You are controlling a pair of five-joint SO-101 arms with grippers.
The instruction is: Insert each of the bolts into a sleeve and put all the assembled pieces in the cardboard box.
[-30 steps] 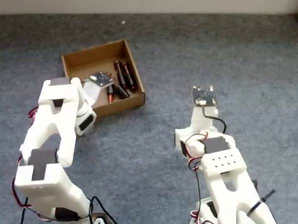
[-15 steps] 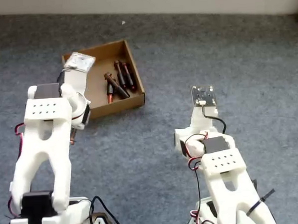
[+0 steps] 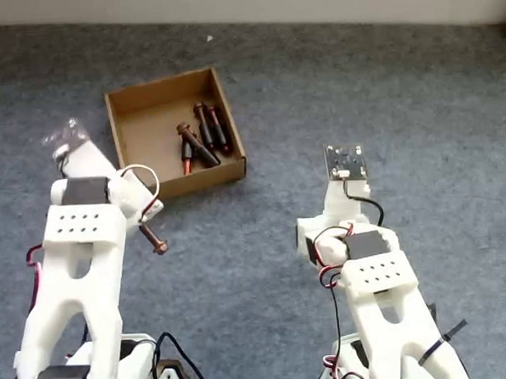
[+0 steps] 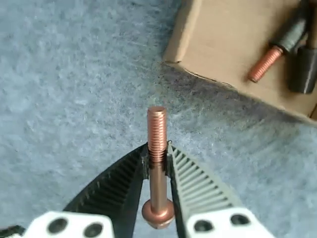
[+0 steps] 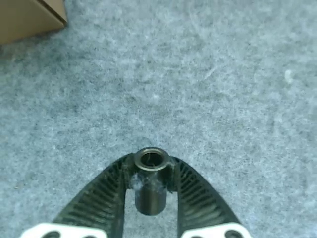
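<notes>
My left gripper [image 4: 157,148] is shut on the shank of a copper bolt [image 4: 156,124], whose threaded end points away from the wrist. In the high view this bolt [image 3: 154,239] hangs over the carpet just in front of the cardboard box [image 3: 127,132]. The box holds several black sleeves with bolts in them [image 3: 201,139]. My right gripper [image 5: 150,166] is shut on a black sleeve [image 5: 150,196], with its open bore facing outward over bare carpet. The right arm [image 3: 359,260] stands to the right of the box.
Grey carpet covers the whole table. A corner of the box [image 4: 218,44] lies just beyond the held bolt, and another corner [image 5: 29,17] is far from the sleeve. Open carpet lies between the two arms.
The left arm has risen with hardly any sideways movement, and the bolt in its gripper now shows below the wrist. The right arm has not moved.
</notes>
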